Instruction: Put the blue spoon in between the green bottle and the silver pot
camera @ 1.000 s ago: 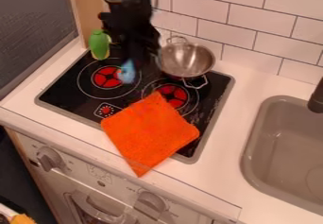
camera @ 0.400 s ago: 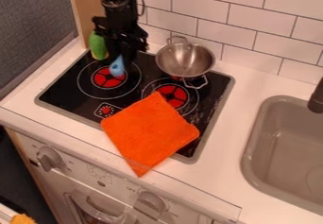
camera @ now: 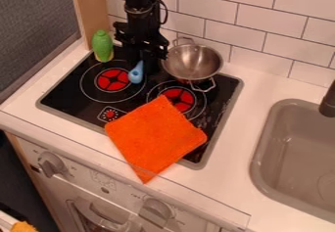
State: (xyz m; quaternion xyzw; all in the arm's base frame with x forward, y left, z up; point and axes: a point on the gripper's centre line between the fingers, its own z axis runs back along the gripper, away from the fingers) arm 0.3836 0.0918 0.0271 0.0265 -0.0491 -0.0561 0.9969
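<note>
While hand opens around blue spoon, spoon's rounded end juts just below it.

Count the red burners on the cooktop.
2: left burner, just left of the blue spoon; right burner, in front of the silver pot, partly under the orange cloth. More may hide under the cloth or behind the arm.

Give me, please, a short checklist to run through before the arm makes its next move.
- Blue spoon sideways between green bottle and silver pot: ok, a little toward the front.
- Bottle upright: ok.
- Pot upright, opening up: ok.
- Orange cloth clear of the spoon: ok.
- Gripper clear of the spoon: not ok, it is right at the spoon's upper end.
- Spoon resting on the stove: cannot tell.
</note>
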